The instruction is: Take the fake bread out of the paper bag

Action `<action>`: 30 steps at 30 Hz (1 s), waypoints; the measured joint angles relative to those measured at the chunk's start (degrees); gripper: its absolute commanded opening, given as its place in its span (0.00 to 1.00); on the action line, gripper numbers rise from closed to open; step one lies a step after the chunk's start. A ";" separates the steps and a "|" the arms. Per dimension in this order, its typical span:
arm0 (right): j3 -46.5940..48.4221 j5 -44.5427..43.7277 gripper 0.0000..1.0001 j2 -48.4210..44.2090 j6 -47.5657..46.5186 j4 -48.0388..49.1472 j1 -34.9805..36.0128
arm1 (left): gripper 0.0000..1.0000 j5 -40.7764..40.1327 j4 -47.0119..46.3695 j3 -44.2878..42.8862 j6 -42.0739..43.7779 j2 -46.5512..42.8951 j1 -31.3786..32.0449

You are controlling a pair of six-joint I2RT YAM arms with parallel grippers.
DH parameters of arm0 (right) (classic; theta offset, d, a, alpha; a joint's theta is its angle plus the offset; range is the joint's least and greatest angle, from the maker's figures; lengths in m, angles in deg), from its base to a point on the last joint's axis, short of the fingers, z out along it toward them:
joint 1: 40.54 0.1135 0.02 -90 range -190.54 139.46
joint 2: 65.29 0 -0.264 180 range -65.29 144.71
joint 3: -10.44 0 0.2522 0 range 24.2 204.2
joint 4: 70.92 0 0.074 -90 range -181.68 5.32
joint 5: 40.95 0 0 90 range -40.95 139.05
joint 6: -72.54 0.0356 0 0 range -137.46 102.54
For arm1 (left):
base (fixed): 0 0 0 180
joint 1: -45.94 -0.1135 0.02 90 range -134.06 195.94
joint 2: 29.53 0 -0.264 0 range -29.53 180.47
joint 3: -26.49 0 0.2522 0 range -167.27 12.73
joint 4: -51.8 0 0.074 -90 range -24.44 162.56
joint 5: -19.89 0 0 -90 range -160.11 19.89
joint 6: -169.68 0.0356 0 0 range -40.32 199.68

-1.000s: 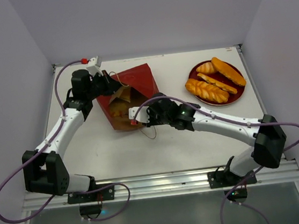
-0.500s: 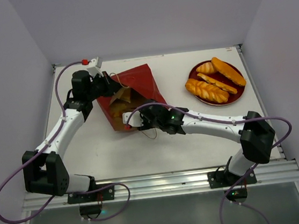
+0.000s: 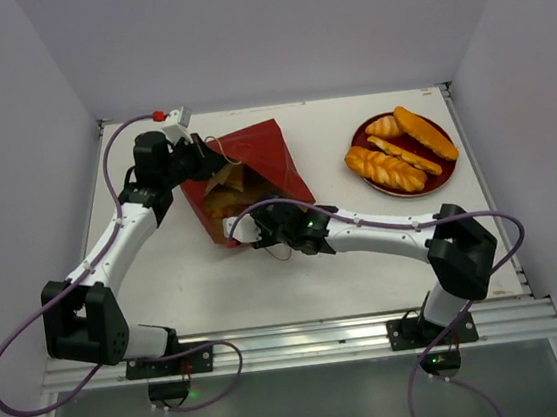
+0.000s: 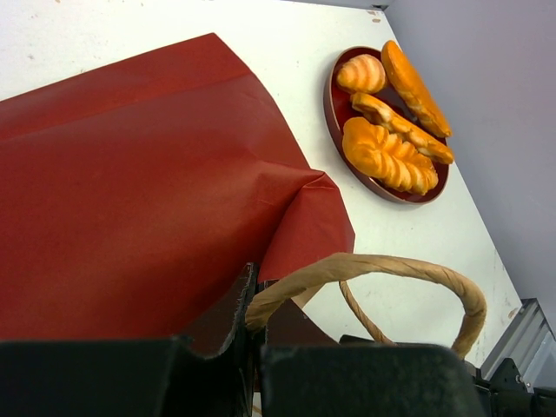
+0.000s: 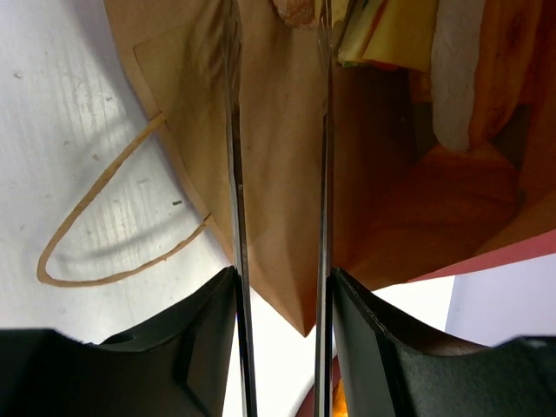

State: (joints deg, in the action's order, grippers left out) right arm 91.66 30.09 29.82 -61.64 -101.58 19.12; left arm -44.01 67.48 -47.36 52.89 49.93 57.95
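White table [image 3: 365, 259]; the paper bag [image 3: 257, 155] mostly hides its fake bread [image 5: 395, 30].

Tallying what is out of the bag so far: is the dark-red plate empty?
No, the plate holds several glossy golden pastries, lying side by side in the top view.
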 measured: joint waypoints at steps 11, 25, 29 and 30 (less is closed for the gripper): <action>1.79 -2.73 0.49 3.61 -1.14 2.86 1.86 | 0.00 0.33 -0.07 0.00 -0.02 0.00 0.00; 3.04 -5.60 0.10 7.37 -2.40 5.84 1.95 | 0.00 0.55 -0.09 0.00 -0.02 0.00 0.00; 2.75 -5.53 0.04 6.56 -2.34 5.77 1.95 | 0.00 0.57 -0.09 0.02 -0.02 0.00 0.00; 2.47 -5.35 0.03 5.95 -2.32 5.88 1.95 | 0.00 0.55 -0.09 0.02 -0.02 0.00 0.00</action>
State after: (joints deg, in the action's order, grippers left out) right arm 94.13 24.73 35.76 -63.96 -95.70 21.07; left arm -43.46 67.39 -47.34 52.87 49.93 57.95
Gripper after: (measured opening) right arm 0.187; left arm 0.016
